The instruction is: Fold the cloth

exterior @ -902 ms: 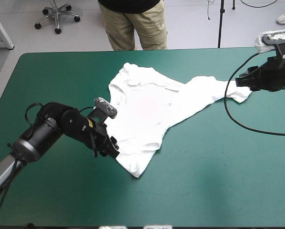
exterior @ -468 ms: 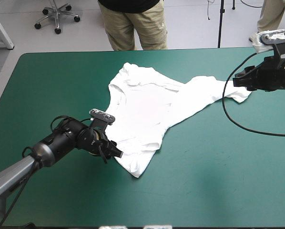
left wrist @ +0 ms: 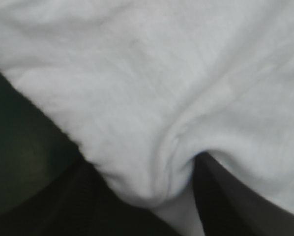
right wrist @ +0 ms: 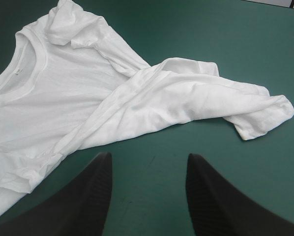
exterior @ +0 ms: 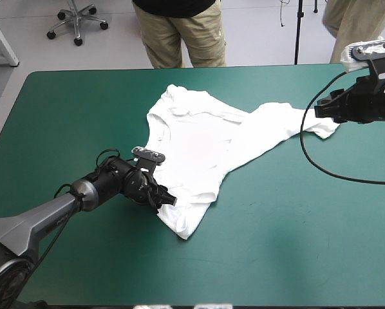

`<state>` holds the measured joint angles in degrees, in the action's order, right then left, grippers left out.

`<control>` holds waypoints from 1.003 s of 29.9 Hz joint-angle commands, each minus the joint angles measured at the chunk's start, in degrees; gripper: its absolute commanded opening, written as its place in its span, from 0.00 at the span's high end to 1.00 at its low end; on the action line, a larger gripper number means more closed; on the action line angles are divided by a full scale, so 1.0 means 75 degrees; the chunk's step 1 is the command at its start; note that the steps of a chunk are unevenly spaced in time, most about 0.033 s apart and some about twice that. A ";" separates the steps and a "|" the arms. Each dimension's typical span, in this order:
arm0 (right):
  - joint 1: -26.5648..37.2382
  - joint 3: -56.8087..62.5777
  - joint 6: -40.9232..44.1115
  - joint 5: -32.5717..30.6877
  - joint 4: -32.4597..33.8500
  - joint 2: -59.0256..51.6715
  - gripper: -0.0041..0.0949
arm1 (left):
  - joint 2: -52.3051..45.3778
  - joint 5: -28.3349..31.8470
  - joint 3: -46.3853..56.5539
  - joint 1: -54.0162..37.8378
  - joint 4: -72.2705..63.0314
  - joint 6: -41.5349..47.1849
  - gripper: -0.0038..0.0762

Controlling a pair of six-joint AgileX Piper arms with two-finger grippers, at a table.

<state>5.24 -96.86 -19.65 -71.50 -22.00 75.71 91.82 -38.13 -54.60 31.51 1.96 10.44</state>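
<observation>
Bright, even light casts faint shadows under the T-shirt [exterior: 199, 141].

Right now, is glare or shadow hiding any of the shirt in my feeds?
High view: even light, no glare on the table, the shirt plainly seen. Left wrist view: the shirt fills nearly everything, shaded only in the crease inside the open left end effector. Right wrist view: soft shadows in the folds, nothing hidden ahead of the open right end effector.

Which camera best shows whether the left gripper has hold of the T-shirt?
Left wrist view: the left gripper stands open, a fold of the T-shirt bunched between its fingers, not clamped. The high view only shows it at the shirt's near edge; the right wrist view misses it.
</observation>
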 commanded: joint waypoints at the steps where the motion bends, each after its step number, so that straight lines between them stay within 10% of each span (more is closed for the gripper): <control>1: 0.0043 -0.0076 -0.0066 0.0019 -0.0215 -0.0201 0.51 | 0.0085 0.0325 -0.0041 0.0048 0.0021 0.0005 0.68; 4: 0.0043 0.0192 -0.0066 0.0083 -0.0121 -0.0185 0.51 | 0.0085 0.0310 -0.0041 0.0048 0.0023 -0.0341 0.96; 30: 0.0294 0.1281 0.1112 0.4585 0.1879 0.4002 0.49 | 0.0073 -0.0290 -0.0101 0.0048 0.0023 -0.0763 0.96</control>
<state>5.89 -85.66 -12.18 -42.59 -8.08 106.22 92.51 -37.19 -55.45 31.87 1.34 5.00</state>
